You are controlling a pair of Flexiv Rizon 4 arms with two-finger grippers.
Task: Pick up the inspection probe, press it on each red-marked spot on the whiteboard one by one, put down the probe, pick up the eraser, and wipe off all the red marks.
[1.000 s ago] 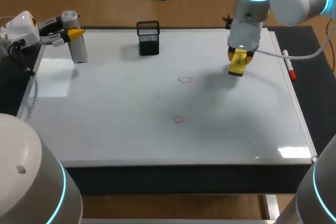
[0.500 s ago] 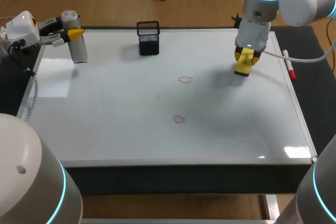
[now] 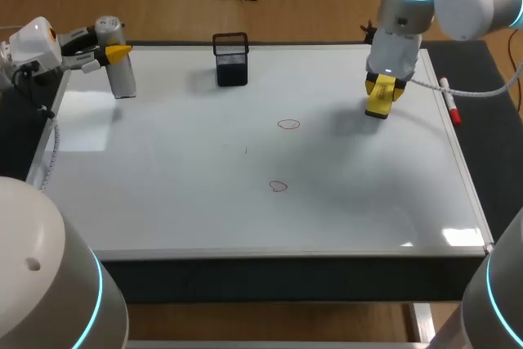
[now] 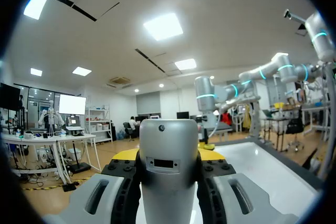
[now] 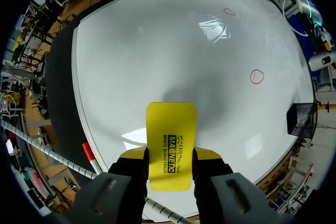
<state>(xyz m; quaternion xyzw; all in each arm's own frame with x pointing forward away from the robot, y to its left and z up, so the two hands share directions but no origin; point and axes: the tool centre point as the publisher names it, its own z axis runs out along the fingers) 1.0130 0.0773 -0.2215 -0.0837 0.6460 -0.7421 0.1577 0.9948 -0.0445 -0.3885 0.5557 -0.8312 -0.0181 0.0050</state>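
Observation:
The grey cylindrical probe (image 3: 120,63) is held upright in the air over the whiteboard's (image 3: 163,194) far left corner. My left gripper (image 3: 113,53) is shut on it near its top; in the left wrist view the probe (image 4: 168,135) fills the gap between the fingers of that gripper (image 4: 168,157). My right gripper (image 3: 381,87) is shut on the yellow eraser (image 3: 377,100) and hangs over the board's far right part. Its own view shows the eraser (image 5: 171,129) sticking out ahead of the gripper (image 5: 170,156). Two small red rings are drawn mid-board, one farther (image 3: 288,124) (image 5: 256,76) and one nearer (image 3: 279,186) (image 5: 229,11).
A black mesh holder (image 3: 231,59) (image 5: 300,119) stands at the board's back edge, between the two arms. A marker pen with a red cap (image 3: 449,100) (image 5: 89,153) lies along the right edge, close to the right gripper.
The right arm carried the eraser a little to the right and farther back, then stopped. The left arm and the probe have stayed in place.

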